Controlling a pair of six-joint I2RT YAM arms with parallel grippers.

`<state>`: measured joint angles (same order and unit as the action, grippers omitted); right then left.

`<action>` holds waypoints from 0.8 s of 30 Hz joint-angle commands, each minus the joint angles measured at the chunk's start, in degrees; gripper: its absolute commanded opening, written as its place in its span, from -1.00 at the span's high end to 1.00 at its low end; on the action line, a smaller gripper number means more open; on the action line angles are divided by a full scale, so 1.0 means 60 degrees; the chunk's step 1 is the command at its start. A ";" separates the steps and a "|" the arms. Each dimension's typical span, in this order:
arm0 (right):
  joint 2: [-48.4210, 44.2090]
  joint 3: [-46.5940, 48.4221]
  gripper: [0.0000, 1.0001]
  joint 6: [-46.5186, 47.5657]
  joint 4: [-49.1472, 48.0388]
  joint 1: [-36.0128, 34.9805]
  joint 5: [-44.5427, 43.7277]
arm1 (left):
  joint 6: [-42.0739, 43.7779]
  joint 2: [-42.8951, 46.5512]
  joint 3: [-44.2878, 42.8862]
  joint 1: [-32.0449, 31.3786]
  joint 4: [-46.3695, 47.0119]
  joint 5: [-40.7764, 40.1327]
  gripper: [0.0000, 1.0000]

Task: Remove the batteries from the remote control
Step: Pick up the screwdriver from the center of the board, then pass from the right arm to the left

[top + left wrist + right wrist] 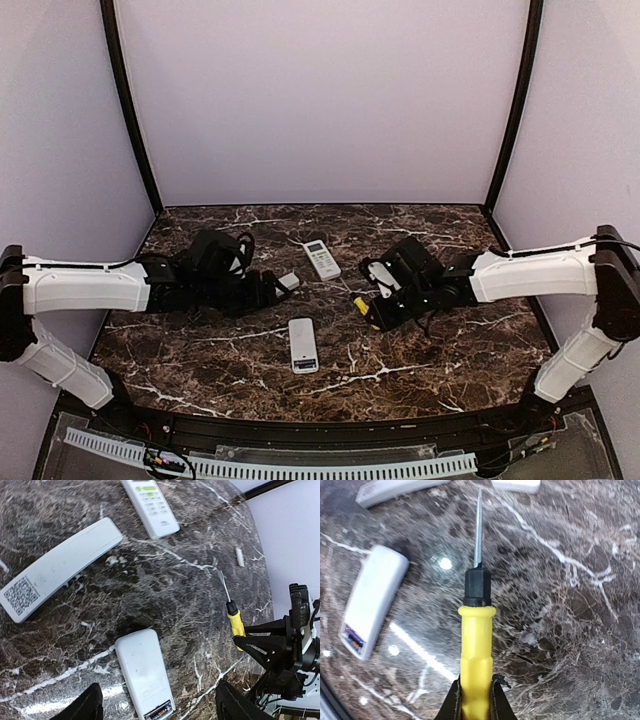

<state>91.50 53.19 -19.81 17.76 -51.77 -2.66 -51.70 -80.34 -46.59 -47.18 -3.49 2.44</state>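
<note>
Clamped on the yellow handle of the steel-bladed screwdriver [476, 630] with the right gripper [476, 700] — blade pointing left. Spread open with the left gripper [159, 685], fingers [85, 707] well above the table and away from the small white remote control [140, 660]. Lodged in its open end compartment — red-orange cylindrical batteries [159, 712], left of centre on the dark marbled table [165, 595].

Pale lavender walls [320, 100] with black corner posts [132, 110] enclose a glossy dark marble-patterned table [450, 350].

Overhead looks down; wrist views apparently share remote [144, 672], screwdriver [476, 650].
</note>
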 commanded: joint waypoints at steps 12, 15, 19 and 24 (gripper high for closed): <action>-0.1841 0.1197 1.00 -0.0306 -0.0599 0.0059 0.6808 | 0.1595 0.2126 -0.0559 0.0185 0.1379 0.2819 -0.72; -0.1862 0.1420 1.00 -0.0435 -0.0697 0.0061 0.7824 | 0.1517 0.2269 -0.0495 0.0304 0.1497 0.3229 -0.74; -0.1820 0.1646 1.00 -0.0311 -0.0388 0.0058 0.8394 | 0.1310 0.2384 -0.0427 0.0354 0.1744 0.3538 -0.75; -0.1722 0.1793 1.00 -0.0162 -0.0241 0.0061 0.8324 | 0.0648 0.2431 -0.0261 0.0545 0.2733 0.3955 -0.52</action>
<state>80.47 62.19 -21.52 16.05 -51.70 44.12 -44.73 -67.16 -48.90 -45.01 6.98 22.33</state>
